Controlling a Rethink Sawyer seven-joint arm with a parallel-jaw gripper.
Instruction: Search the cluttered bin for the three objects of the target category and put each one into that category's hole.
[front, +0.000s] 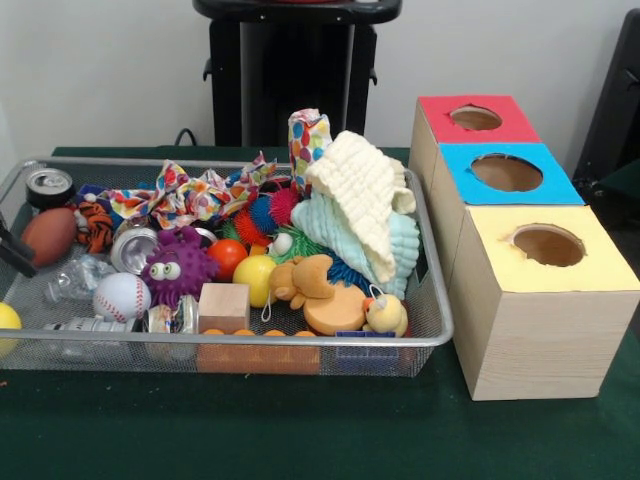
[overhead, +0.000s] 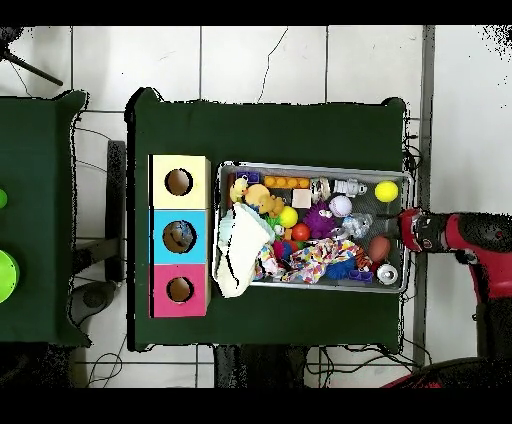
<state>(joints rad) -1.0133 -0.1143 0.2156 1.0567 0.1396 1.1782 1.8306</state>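
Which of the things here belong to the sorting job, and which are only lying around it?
Belong to the job:
- wire bin of mixed toys
- red-topped box, blue-topped box, yellow-topped box, each with a hole
- robot arm at the bin's end

Lying about:
- green things on the side table

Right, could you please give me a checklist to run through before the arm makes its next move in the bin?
1. Holes in the red-topped box, blue-topped box and yellow-topped box uncovered: ok.
2. End effector free of any load, at the end of the wire mesh bin far from the boxes: ok.
3. All bin contents visible: not ok. The cream waffle cloth and the light blue cloth are piled over the box end.
4. White baseball lying exposed on top: ok.
5. Target category identified: cannot tell.
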